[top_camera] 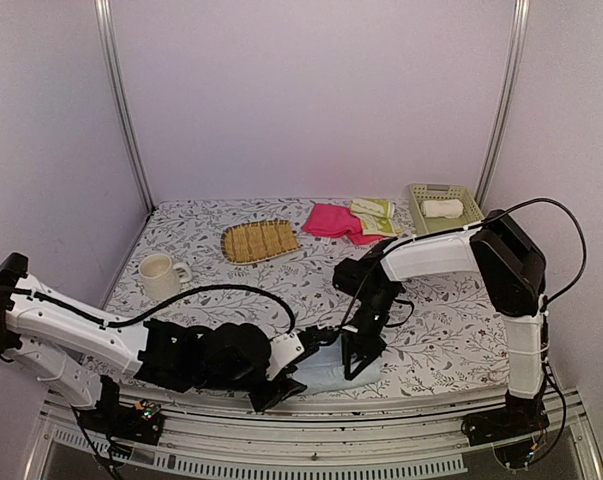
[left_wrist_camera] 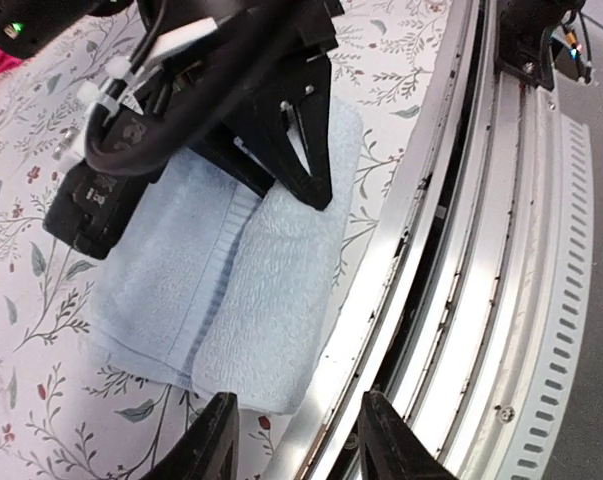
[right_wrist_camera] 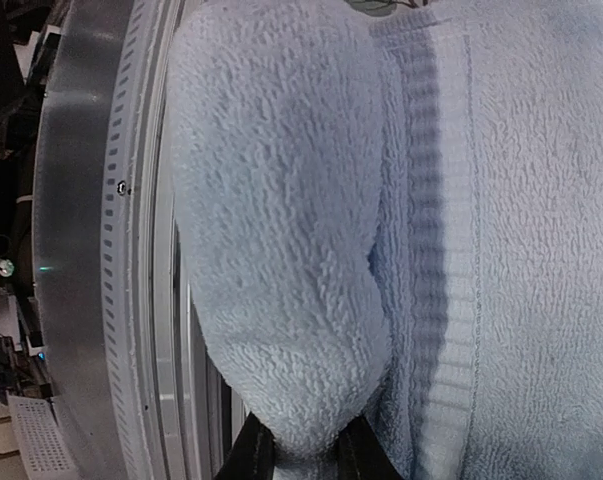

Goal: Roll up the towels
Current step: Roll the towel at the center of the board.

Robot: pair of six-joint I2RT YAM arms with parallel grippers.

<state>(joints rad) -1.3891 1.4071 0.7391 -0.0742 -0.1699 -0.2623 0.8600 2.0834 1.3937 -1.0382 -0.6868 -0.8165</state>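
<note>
Pale lilac panels close the place in on three sides: a back wall, a left wall and a right wall. A slim metal post stands in the left corner and another post in the right. The tabletop wears a white cloth printed with grey leafy sprigs, a silvery slotted rail runs along its near edge, and the light is soft and even.

Robotics lab test booth, by the look: plain pale wall panels and metal corner posts are enclosing a floral-cloth table; 2 robot arms are standing on an aluminium rail.
</note>
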